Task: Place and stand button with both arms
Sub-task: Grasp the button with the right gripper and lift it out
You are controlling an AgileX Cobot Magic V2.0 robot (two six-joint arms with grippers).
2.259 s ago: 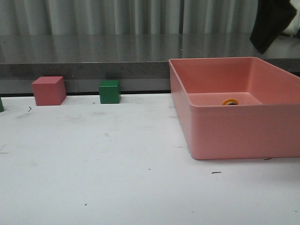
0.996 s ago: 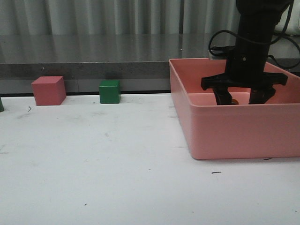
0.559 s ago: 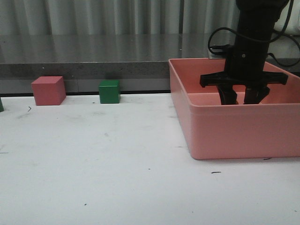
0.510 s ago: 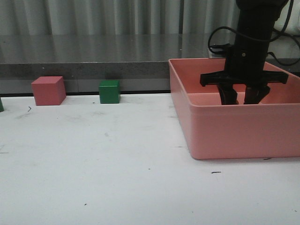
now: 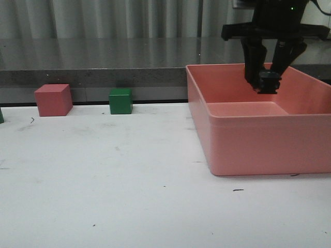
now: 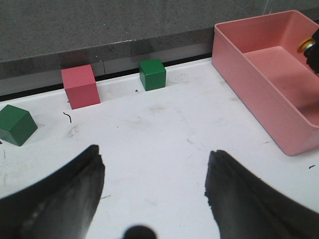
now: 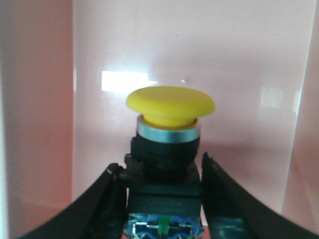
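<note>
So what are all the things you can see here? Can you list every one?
Button: one, yellow cap on a black base, held up in the air over the pink tub.
Pink tub: one, pink, on the right side of the table.
Pink cube: one, pink, at the back left of the table.
Green cubes: two in the left wrist view, one just right of the pink cube, one further left.
Table: one, white, with small dark marks.
Right claw: one, black, closed on the button above the tub.
Left claw: one, black, open, over bare table.
</note>
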